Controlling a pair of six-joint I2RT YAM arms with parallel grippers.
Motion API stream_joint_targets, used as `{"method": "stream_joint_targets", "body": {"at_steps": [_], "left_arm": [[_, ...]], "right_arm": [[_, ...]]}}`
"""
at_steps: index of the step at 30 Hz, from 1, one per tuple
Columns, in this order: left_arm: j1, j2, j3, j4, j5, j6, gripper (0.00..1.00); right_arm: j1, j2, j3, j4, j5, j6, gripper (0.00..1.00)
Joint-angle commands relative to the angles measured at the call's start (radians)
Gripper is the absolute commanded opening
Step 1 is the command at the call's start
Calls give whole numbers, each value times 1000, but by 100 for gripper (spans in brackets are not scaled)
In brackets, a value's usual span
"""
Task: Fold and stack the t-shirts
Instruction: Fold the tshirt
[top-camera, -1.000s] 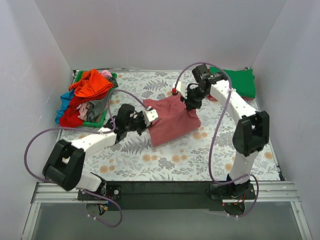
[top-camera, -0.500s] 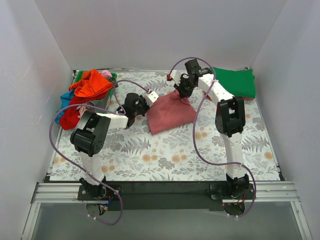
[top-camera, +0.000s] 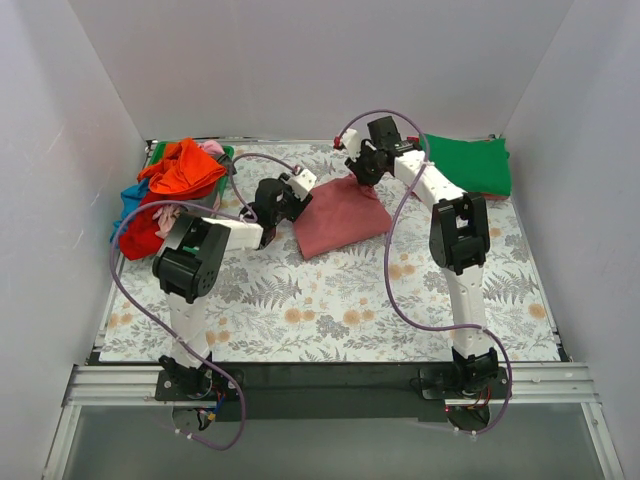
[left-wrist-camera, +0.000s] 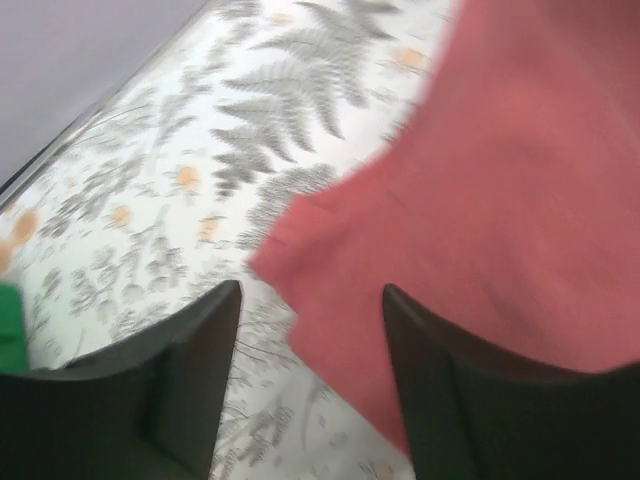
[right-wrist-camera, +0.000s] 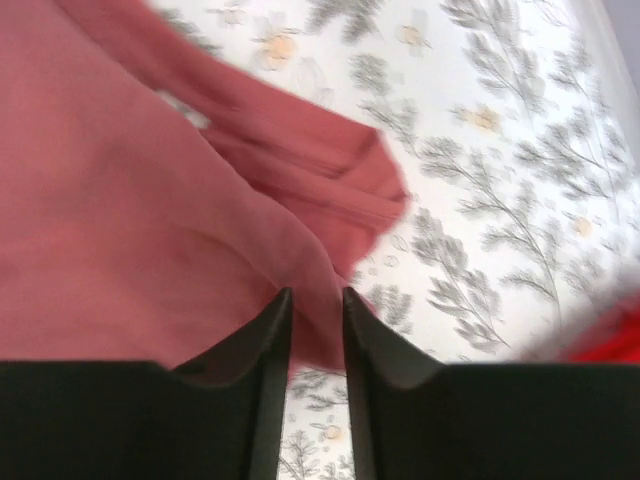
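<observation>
Dusty-rose t-shirt (top-camera: 340, 222) lies folded into a plump, roughly four-sided bundle just beyond the middle of the table, set askew with its wider end toward the near side. Its surface is plain and matte, with soft creases. In the right wrist view a short sleeve (right-wrist-camera: 335, 170) with a stitched hem pokes out from under the top layer onto the covering. Both arms meet it at the far end. The left gripper (top-camera: 290, 196) sits at the far left corner, its fingers (left-wrist-camera: 195, 385) clearly spread, with only the shirt's edge and the cloth beneath showing between them. The right gripper (top-camera: 362, 170) sits at the far right corner, its fingers (right-wrist-camera: 258, 400) parted by just a narrow slit over the folded edge and pinching nothing that can be seen. Under the bundle spreads the fern-and-flower table covering (top-camera: 330, 320). Well off to the right, against the far wall, lies a flat folded green t-shirt (top-camera: 468, 165). At the far left sits a loose heap — an orange t-shirt (top-camera: 185, 166) on top, a red one (top-camera: 142, 238) and a blue one (top-camera: 124, 200) spilling out below.
</observation>
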Motion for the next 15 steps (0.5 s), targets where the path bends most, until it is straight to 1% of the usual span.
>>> {"method": "stream_joint_targets", "body": {"at_steps": [1,2,3,4,6,7,8,9,10,11,12,13,14,15], "left_arm": [[5,15,149,11,-262,-157,61],[5,15,186,-11,-384,-183,66],[6,13,222,-38,-449,-210,70],[5,-5,293,-110,-492,-239,76],[5,-50,325,-184,-520,-285,78],[5,-83,323,-242,-513,-306,81],[6,-166,299,-274,-481,-354,82],[8,-209,281,-307,-382,-368,82],[8,-250,262,-372,-305,-378,82],[6,-336,216,-400,-242,-397,81],[8,-372,196,-451,-95,-449,81],[11,-408,166,-465,-4,-476,80],[11,-435,140,-474,59,-504,77],[14,-461,95,-483,119,-565,76]], "right_arm": [[12,-17,-37,224,321,177,35],[16,-27,-58,253,393,245,36],[16,-34,-65,276,453,271,48],[17,-47,-69,301,540,294,55],[11,-66,-91,301,547,307,67],[11,-90,-103,301,524,311,67],[2,-106,-117,289,495,314,67],[-3,-121,-146,268,437,310,71],[-10,-147,-157,233,260,281,75],[-32,-159,-169,153,128,262,76],[-44,-170,-201,127,4,238,75],[-62,-182,-218,101,-189,184,72],[-66,-184,-227,82,-250,163,67],[-69,-182,-234,67,-293,152,57]]}}
